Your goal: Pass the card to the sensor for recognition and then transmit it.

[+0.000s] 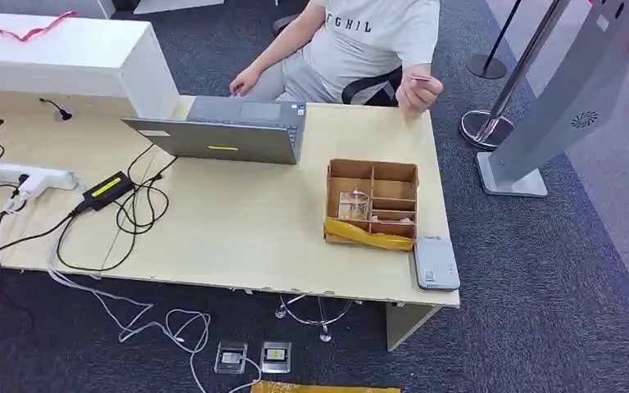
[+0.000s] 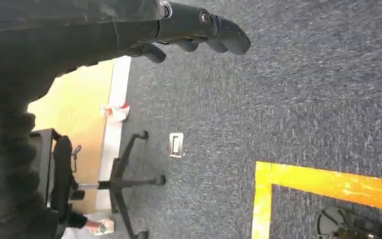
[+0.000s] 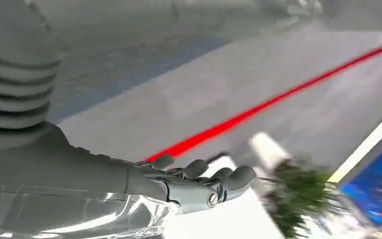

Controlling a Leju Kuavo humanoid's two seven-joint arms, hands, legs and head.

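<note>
The right hand (image 3: 199, 184) is raised with its fingers slack and a little apart, nothing in them, a red floor line and a blurred green plant (image 3: 298, 194) beyond its fingertips; the left hand (image 2: 199, 30) likewise carries nothing, its dark fingers loosely curled over grey carpet and not closed on anything. Neither hand is over the table yet, so the step in hand, as I judge it, is taking the card (image 1: 423, 79) — it sits well ahead of both hands, pinched in the hand (image 1: 416, 92) of a person seated at the far edge of the table (image 1: 237, 237). To do this well, the right hand looks the better choice, since the card is held out on that side: it should swing in from the right, go forward beyond the cardboard box (image 1: 372, 203) without brushing its rim, and meet the card with the fingers spread wide enough to close on its flat faces rather than its edge. The sensor (image 1: 436, 263) — the grey slab at the near right corner, just beside the box — lies on the same side of the table as the card, so the return path is short; keeping the card flat and low over it should help recognition. The laptop (image 1: 229, 131) and the cables (image 1: 123, 213) lie off to the left, away from that route.
</note>
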